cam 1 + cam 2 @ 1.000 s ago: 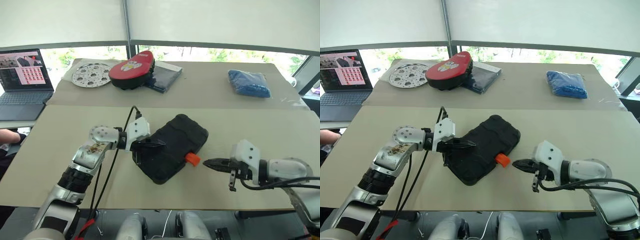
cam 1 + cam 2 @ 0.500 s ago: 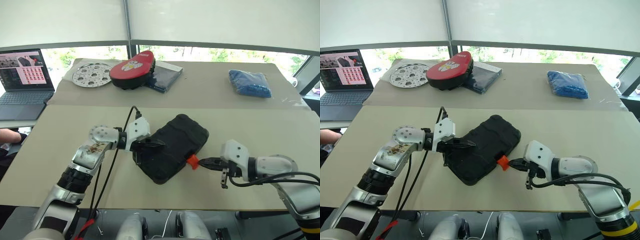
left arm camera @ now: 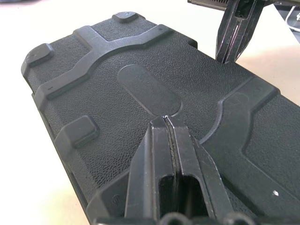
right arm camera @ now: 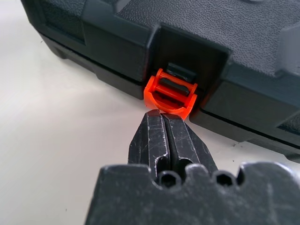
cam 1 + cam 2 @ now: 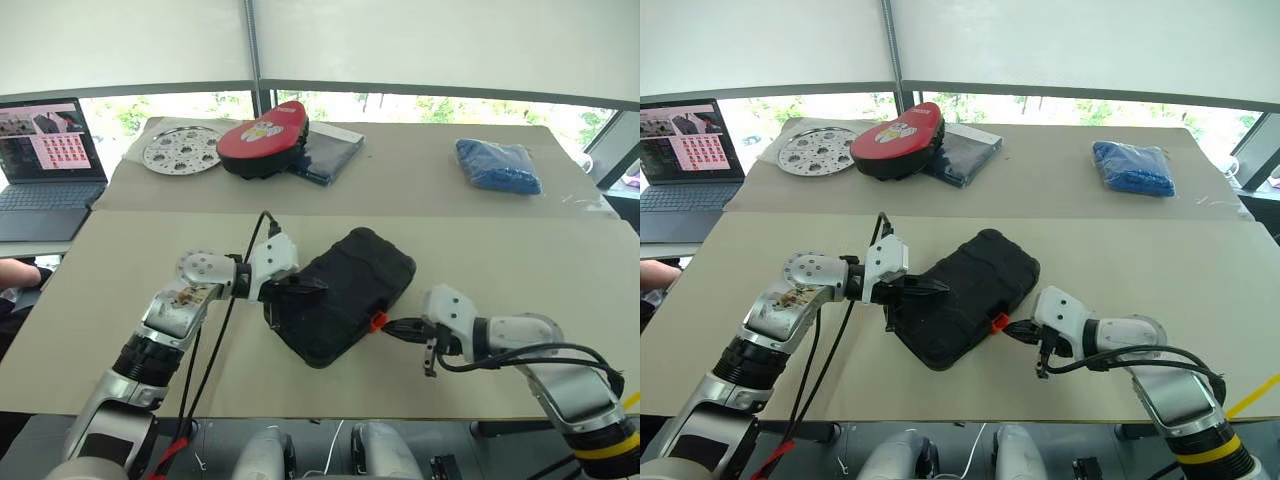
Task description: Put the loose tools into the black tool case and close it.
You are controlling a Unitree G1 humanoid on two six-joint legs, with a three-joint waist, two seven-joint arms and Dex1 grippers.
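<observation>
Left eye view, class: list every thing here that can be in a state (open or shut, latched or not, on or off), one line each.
black tool case: lid down, lying flat on the table.
orange latch: folded in against the front edge, pressed into its recess.
left gripper: shut, resting on the case lid.
right gripper: shut, tip at the latch.
laptop: open, screen lit.

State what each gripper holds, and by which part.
Nothing is held. The shut left gripper rests on the case lid; the shut right gripper tip is at its orange latch.
</observation>
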